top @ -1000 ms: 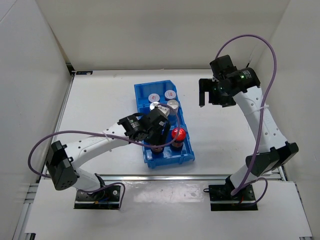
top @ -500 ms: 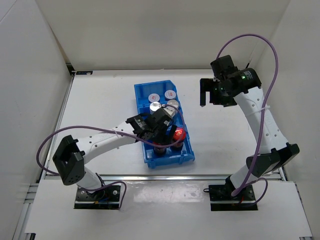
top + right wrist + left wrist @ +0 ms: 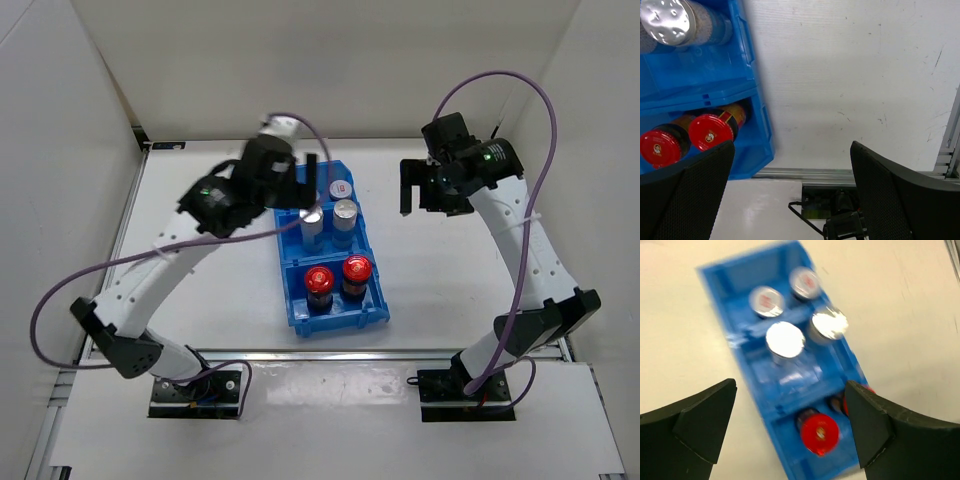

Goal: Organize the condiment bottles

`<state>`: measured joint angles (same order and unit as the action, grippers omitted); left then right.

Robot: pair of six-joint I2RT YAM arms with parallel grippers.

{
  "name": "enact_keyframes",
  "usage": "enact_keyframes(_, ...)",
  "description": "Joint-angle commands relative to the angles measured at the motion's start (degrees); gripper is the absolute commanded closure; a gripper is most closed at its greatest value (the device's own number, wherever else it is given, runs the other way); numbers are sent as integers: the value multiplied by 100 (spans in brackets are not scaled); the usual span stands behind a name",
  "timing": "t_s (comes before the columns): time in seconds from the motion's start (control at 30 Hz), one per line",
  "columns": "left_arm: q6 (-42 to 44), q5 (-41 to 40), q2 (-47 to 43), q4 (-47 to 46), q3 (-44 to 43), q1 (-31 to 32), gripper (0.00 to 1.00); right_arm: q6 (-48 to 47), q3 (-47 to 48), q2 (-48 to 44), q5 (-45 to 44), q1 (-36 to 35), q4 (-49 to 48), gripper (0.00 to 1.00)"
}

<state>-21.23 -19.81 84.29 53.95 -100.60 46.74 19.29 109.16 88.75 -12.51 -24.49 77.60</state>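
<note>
Here all six condiment bottles (image 3: 357, 268) stand inside the blue three-compartment bin (image 3: 378, 312), and neither claw has hold of one. The left gripper (image 3: 790, 385) hangs above the bin's far half. The silver-capped bottles (image 3: 785, 339) lie below and between its tips, apart from them. The right gripper (image 3: 792, 145) hangs over bare table (image 3: 840, 75) to the right of the bin, well apart from every bottle. The overhead view gives the layout: two red-capped bottles (image 3: 320, 281) side by side in the near compartment, the silver-capped pair in the middle one, and one white bottle (image 3: 341, 188) with a grey red-marked lid in the far one, where the left arm (image 3: 165, 265) covers the rest. The left wrist view, though blurred, shows what the arm hides: both grey lids side by side in the far compartment. The right wrist view catches only the bin's right part, with one silver cap and the two red caps. The left gripper's fingers (image 3: 695, 425) are spread wide and grip nothing. The right gripper's fingers (image 3: 685, 195) are likewise spread wide and empty.
</note>
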Motion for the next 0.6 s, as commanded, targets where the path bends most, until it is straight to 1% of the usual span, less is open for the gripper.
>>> enact_keyframes(0.0, -267, -137, -685, 144, -189, -884, 0, 40, -193, -437, -102, 14, 1117, 1)
enact_keyframes(0.03, -267, -137, -816, 3, -67, -1095, 0, 40, -194, -490, -181, 14, 1117, 1)
enact_keyframes(0.07, -206, -137, -1114, -173, 265, -1471, 0, 40, -246, -569, -181, 14, 1117, 1)
enact_keyframes(0.1, 99, -302, -1265, -366, 469, -1623, 0, 92, -307, -569, -338, 14, 1117, 1)
enact_keyframes(0.13, 189, -617, -1423, -733, 932, -1790, 0, 93, -308, -622, -418, 14, 1212, 1)
enact_keyframes(0.17, 268, -725, -1685, -911, 1171, -2192, 0, 171, -447, -674, -480, 14, 1283, 1)
enact_keyframes(0.27, 505, -655, -1933, -1508, 1961, -2896, 0, 224, -554, -797, -568, 14, 1284, 1)
enact_keyframes(0.37, 568, -708, -1987, -1686, 2341, -3266, 0, 277, -695, -851, -647, 14, 1284, 1)
enact_keyframes(0.43, 463, -708, -2039, -1896, 2483, -3390, 0, 277, -695, -921, -840, 14, 1336, 1)
enact_keyframes(0.5, 322, -612, -2293, -2203, 2834, -3479, 0, 277, -747, -1043, -901, 14, 1336, 1)
enact_keyframes(0.53, 322, -542, -2390, -2753, 3253, -3479, 0, 277, -826, -1105, -902, 14, 1336, 1)
enact_keyframes(0.57, 322, -254, -2626, -3159, 3527, -3479, 0, 277, -879, -1105, -902, 14, 1267, 1)
